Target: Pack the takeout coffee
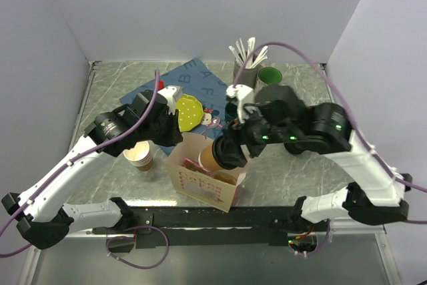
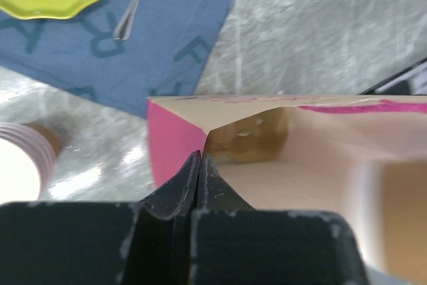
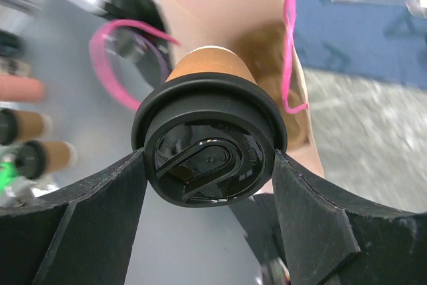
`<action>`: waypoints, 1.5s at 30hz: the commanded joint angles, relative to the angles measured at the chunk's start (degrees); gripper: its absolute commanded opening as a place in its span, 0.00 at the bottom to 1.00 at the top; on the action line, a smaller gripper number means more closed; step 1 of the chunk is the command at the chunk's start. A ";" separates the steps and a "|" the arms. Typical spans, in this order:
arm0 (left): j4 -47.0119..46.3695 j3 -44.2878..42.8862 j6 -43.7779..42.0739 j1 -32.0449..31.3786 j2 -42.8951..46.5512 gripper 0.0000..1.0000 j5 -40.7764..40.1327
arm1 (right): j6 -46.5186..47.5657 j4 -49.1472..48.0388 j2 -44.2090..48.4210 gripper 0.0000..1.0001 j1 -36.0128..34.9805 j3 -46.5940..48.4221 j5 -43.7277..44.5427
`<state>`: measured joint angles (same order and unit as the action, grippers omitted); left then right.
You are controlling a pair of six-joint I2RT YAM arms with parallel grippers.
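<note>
The takeout coffee, a brown paper cup with a black lid, hangs tilted over the open mouth of a paper bag with pink handles. My right gripper is shut on it, one finger on each side of the lid. From above, the cup's brown body points down-left into the bag, just below my right gripper. At the bag's back-left corner my left gripper is shut on the rim. In the left wrist view the left gripper has its jaws pressed together at the bag's edge.
A stack of lidless paper cups stands just left of the bag. Behind the bag lies a blue mat with a yellow-green plate and a spoon. A utensil holder and a green mug stand at the back.
</note>
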<state>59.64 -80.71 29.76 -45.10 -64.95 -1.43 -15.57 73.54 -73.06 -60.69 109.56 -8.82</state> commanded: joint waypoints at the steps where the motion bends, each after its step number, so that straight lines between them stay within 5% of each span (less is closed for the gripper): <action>1: -6.28 -1.74 5.48 -0.16 1.05 0.01 4.41 | 1.06 10.22 -2.70 0.47 -1.45 2.24 10.47; 10: -14.37 -4.10 11.11 -0.16 -3.16 0.01 4.07 | 8.18 15.41 -4.11 0.48 -0.93 4.00 22.96; 20: -31.67 10.74 12.17 -0.16 6.14 0.01 6.53 | 8.89 7.15 0.45 0.48 -1.19 -8.39 20.86; 25: -29.06 8.82 11.11 -0.16 3.34 0.02 5.13 | 12.32 5.30 1.95 0.48 -1.10 -12.43 19.98; 29: -24.31 6.10 9.71 -0.16 2.81 0.41 2.84 | 13.29 3.37 4.23 0.47 -1.28 -14.90 18.58; 32: -19.48 4.60 6.37 -0.25 3.07 0.53 3.54 | 13.38 1.17 5.55 0.47 -1.10 -15.95 16.56; 37: -11.92 3.45 5.49 -0.42 3.86 0.55 3.01 | 11.79 -0.23 5.81 0.45 -1.71 -17.78 15.32; 45: -17.10 5.83 0.83 -0.43 1.94 0.59 2.59 | 9.60 0.29 5.12 0.46 -3.65 -18.15 16.90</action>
<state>44.93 -74.00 33.87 -45.25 -61.82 3.20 -4.58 74.56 -67.85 -63.29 90.74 7.20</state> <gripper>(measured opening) 0.582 0.768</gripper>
